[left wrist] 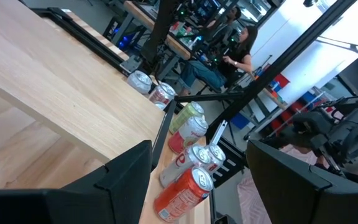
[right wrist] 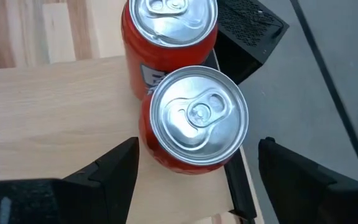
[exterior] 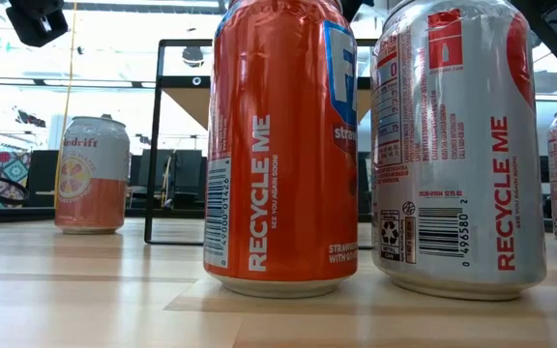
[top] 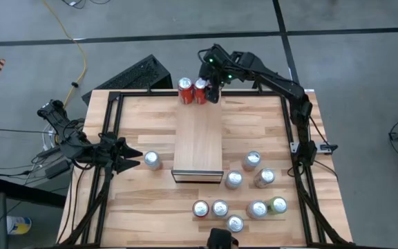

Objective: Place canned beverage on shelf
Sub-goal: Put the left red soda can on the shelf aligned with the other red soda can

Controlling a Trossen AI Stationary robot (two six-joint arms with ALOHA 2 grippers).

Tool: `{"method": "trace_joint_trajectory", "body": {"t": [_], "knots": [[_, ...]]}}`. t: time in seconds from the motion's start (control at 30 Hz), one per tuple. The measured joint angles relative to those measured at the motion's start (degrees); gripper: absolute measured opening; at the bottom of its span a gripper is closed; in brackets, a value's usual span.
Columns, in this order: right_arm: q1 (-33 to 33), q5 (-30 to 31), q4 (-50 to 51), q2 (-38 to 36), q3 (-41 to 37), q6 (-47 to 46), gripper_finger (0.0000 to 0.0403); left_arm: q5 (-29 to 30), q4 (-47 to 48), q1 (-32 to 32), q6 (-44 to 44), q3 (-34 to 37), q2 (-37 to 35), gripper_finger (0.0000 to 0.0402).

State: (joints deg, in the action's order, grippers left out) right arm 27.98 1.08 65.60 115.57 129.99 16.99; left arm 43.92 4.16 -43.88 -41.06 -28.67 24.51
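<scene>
Right pincer [right wrist: 194,165] apart, straddled red can [right wrist: 194,134] at shelf [top: 197,142] 12 o'clock end; could've bumped neighbour can [right wrist: 169,31]. Left pincer [top: 138,158] apart.

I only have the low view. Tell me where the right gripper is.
Observer: The right gripper is at the far end of the shelf. It is open, with a finger on either side of a red can and gaps showing on both sides.
Operator: Report what else stands on that shelf.
Observer: Only a second red can, close against the first. The rest of the top is bare wood.
Operator: Now give me the left arm.
Observer: The left gripper is open, high over the left side of the table, pointing at a silver can close in front of it.
</scene>
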Motion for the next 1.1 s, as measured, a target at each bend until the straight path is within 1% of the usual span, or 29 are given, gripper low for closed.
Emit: {"method": "trace_joint_trajectory", "body": {"t": [0.13, 0.3, 0.37, 0.5, 0.7, 0.77, 0.83, 0.93, 1.0, 1.1], "knots": [[0.4, -3.7, 0.0, 0.0, 0.0, 1.2, 0.0301, 0.0, 0.0, 0.0, 0.0, 0.0, 0.0, 0.0251], [0.3, -4.0, -0.3, 0.0, 0.0, 2.8, 0.0301, 0.0, 0.0, 0.0, 0.0, 0.0, 0.0, 0.0251], [-0.1, -2.6, -0.8, 0.0, 0.0, 2.6, 0.0301, 0.0, 0.0, 0.0, 0.0, 0.0, 0.0, 0.0251], [-1.6, 1.9, -2.5, -0.8, -0.1, 2.6, 0.0301, 0.0, 0.0, 0.0, 0.0, 0.0, 0.0, 0.0251], [-5.8, 4.5, -6.3, -1.5, 0.0, 4.3, 0.0300, 0.0, 0.5, 0.0, 0.0, 0.0, 0.0, 0.0251], [-8.0, 4.6, -7.9, -1.5, 0.0, 5.4, 0.0294, 0.0, 0.5, 0.0, 0.0, 0.0, 0.0, 0.0251], [-10.1, 5.0, -9.3, -1.3, 0.0, 7.2, 0.0280, 0.3, 0.5, 0.0, 0.0, 0.0, 0.0, 0.0251], [-12.1, 8.3, -10.5, 0.1, 0.0, 8.6, 0.0244, 0.4, 0.8, 0.0, 0.0, 0.0, 0.0, 0.0251], [-12.2, 8.5, -10.1, 0.6, -0.2, 8.6, 0.0209, 0.4, 1.0, 0.0, 0.0, 0.0, 0.0, 0.0251], [-12.2, 8.8, -12.4, 1.9, 0.1, 8.0, 0.0141, 0.4, 1.4, 0.0, -0.2, 0.0, 0.0, 0.0251]]}}
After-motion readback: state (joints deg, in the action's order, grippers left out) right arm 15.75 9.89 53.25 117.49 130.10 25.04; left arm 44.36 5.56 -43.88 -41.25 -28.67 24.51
